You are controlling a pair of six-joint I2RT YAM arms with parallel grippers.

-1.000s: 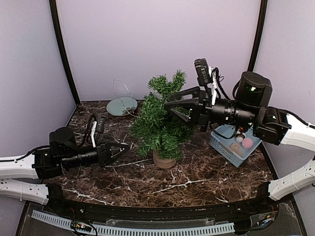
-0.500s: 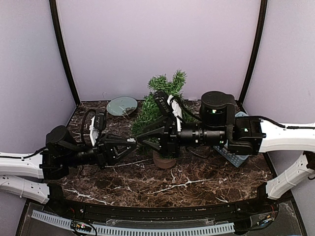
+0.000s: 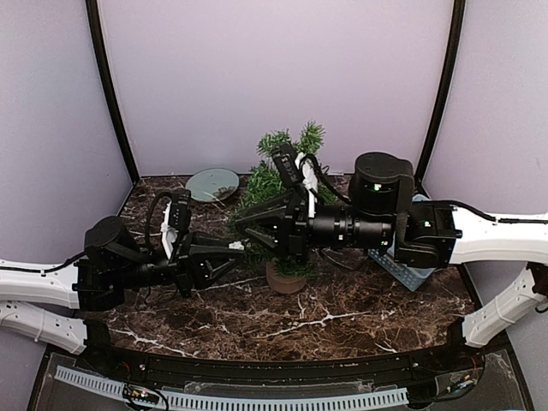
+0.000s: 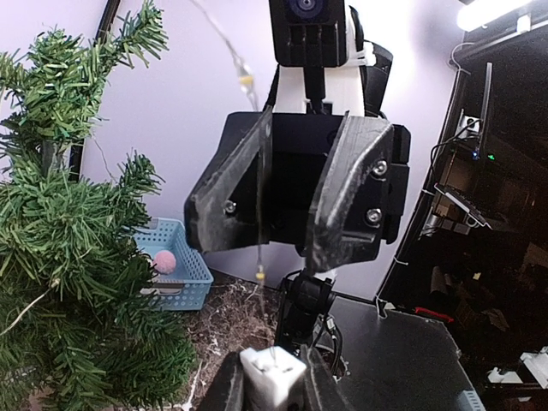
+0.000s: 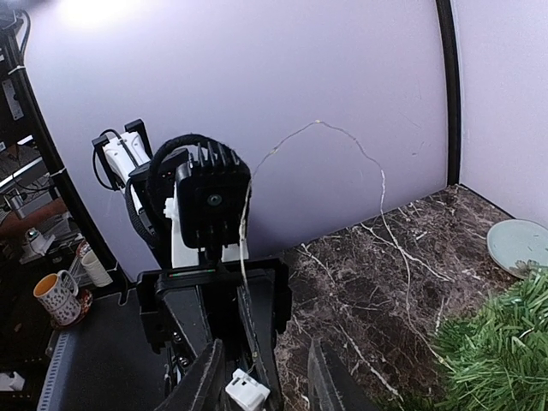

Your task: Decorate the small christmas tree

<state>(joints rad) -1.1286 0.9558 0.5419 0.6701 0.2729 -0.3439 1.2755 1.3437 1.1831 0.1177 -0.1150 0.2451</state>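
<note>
Pinching a small white block (image 4: 274, 366), our left gripper (image 3: 233, 254) stands nearly closed, and a thin light wire (image 4: 258, 214) rises out of that block. Our right gripper (image 4: 282, 247) faces it tip to tip, jaws partly apart. The wire runs down between them, close to one finger. We cannot tell whether that finger touches it, and nothing is clamped there yet. In the right wrist view the wire climbs, arcs over and drops toward the table (image 3: 342, 317).

The tree (image 3: 295, 141) stands upright just behind both grippers on its wooden stump (image 3: 285, 278), with no ornament that we can see on its branches. A blue basket (image 4: 175, 276) holding a pink ball (image 4: 164, 261) sits beyond the tree, and a round grey plate (image 3: 212, 182) lies at the back left.

We judge this to be a handover of the wire. To do it well, we should centre the wire between the right fingers before they close and grip a little above the block, not on a bulb (image 4: 258, 276). The left hold should be kept firm until the right one has it. The slack then needs leading round the branches gently, since a snag could tip the tree.
</note>
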